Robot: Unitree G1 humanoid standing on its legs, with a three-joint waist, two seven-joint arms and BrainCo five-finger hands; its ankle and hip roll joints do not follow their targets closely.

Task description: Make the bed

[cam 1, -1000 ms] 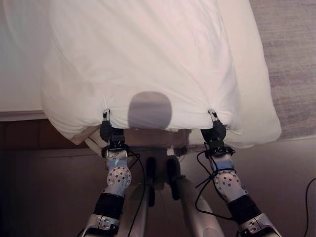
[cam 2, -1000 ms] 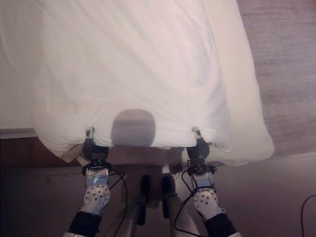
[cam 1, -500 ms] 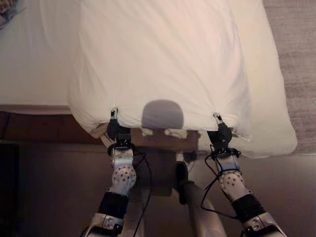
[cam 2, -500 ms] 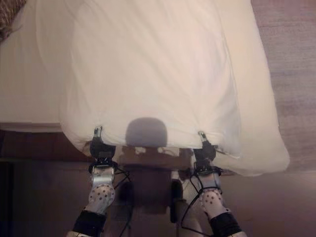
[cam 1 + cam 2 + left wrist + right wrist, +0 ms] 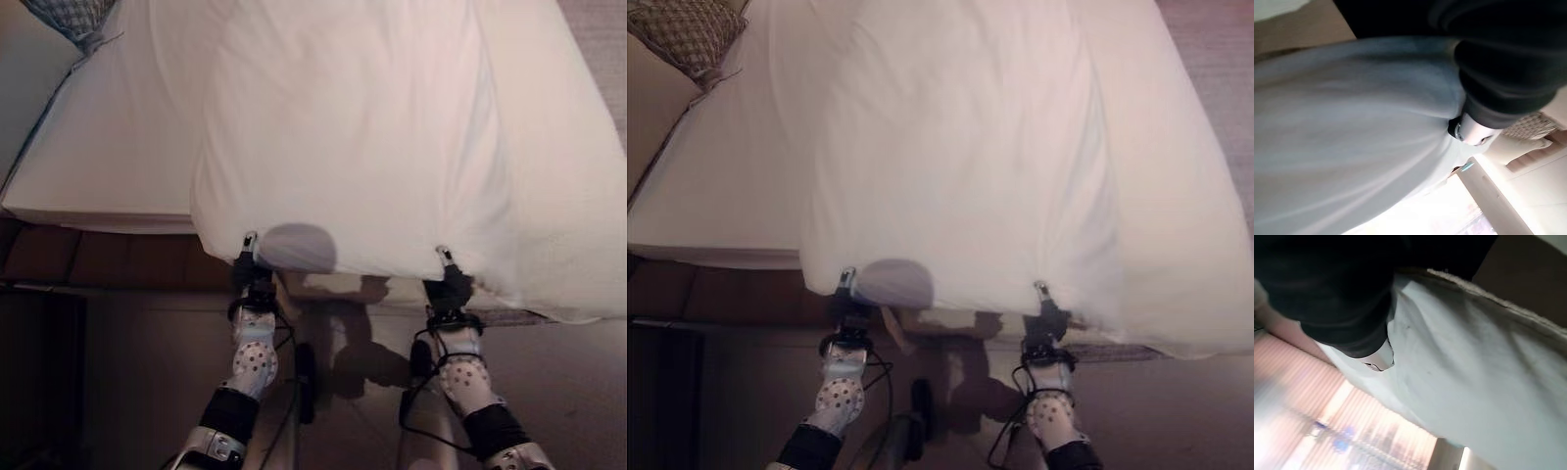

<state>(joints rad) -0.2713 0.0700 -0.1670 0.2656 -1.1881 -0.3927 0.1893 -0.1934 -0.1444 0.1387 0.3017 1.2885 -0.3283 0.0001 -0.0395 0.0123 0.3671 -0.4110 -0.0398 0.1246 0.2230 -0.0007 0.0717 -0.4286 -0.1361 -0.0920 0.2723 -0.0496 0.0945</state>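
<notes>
the white duvet [image 5: 362, 147] lay puffy and lightly creased along the bed [image 5: 108, 166], its near edge overhanging the foot. the left hand [image 5: 250, 262] and right hand [image 5: 449, 279] appeared to pinch that edge, though cloth hid most fingers. a patterned cushion [image 5: 688, 31] sat at the far left corner.

both arms stretched forward side by side, left hand [image 5: 252, 266] and right hand [image 5: 449, 282] level. fingers pinched on the duvet [image 5: 362, 147] edge.
</notes>
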